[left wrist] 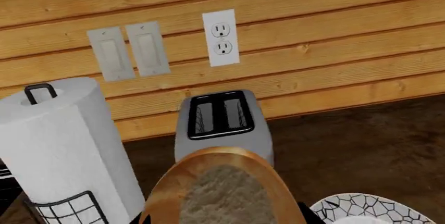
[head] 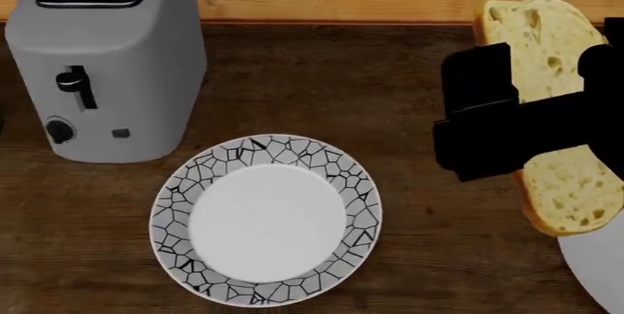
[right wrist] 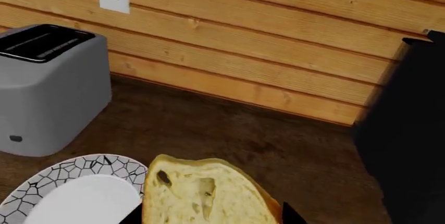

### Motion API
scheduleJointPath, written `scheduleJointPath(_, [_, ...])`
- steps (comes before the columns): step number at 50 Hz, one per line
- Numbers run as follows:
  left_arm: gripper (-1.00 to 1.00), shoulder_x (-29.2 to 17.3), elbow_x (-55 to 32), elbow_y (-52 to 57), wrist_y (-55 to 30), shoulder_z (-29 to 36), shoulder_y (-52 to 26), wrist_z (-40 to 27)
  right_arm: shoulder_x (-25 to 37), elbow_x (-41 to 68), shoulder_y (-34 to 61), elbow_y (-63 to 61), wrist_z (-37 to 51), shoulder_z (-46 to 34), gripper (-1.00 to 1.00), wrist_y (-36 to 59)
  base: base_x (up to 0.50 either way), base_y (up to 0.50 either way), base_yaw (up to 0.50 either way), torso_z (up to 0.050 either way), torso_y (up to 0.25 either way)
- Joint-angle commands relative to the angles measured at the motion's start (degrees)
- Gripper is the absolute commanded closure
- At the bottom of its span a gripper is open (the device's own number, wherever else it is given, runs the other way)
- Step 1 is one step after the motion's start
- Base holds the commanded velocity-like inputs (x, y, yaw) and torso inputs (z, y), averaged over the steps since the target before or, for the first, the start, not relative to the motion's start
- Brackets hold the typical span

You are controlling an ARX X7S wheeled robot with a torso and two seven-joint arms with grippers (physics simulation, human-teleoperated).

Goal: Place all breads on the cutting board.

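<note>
Right gripper (head: 516, 120) is clamped across the large bread slice (head: 556, 109), holding it above the counter's right side; the left gripper grips the golden roll (left wrist: 219, 190). No cutting board shows in any view, so find it first, then carry the slice level and lower it flat. Toaster (head: 102, 58), patterned plate (head: 265, 217) and paper towel roll (left wrist: 59, 146) crowd the counter.

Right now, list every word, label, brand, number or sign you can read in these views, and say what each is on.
None can be read.
The toaster has a lever, a knob and a small grey tag, all without legible text.
The wall outlet and the switches are unlabelled.
The plate carries only a crackle pattern.
</note>
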Motion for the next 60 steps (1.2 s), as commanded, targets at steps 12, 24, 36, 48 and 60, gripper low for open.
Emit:
scheduleJointPath(12, [1.00, 0.1, 0.9, -0.6, 0.9, 0.5, 0.0, -0.9, -0.9, -2.8, -0.8, -0.1, -2.2, 0.6, 1.00, 0.1, -0.05, 0.50, 0.00, 0.000, 0.000])
scheduleJointPath(24, [1.00, -0.3, 2.2, 0.7, 0.9, 0.7, 0.9, -0.9, -0.8, -5.3, -2.0, -1.6, -3.9, 1.2, 1.00, -0.2, -0.04, 0.50, 0.00, 0.000, 0.000])
scheduleJointPath(36, [1.00, -0.5, 3.2, 1.2, 1.2, 0.5, 1.5, 0.0, -0.7, -4.6, -2.1, -1.3, -2.4, 1.0, 1.00, -1.6, 0.00, 0.50, 0.00, 0.000, 0.000])
scheduleJointPath(48, [1.00, -0.2, 2.8, 0.5, 1.4, 0.8, 1.0, -0.9, -1.7, -5.0, -1.1, -1.0, -2.3, 0.8, 1.00, -1.5, 0.00, 0.50, 0.00, 0.000, 0.000])
scheduleJointPath(60, [1.00, -0.2, 3.7, 0.7, 1.6, 0.7, 1.2, -0.4, -1.9, -5.7, -1.6, -1.3, -2.5, 0.8, 1.00, -2.0, 0.00, 0.50, 0.00, 0.000, 0.000])
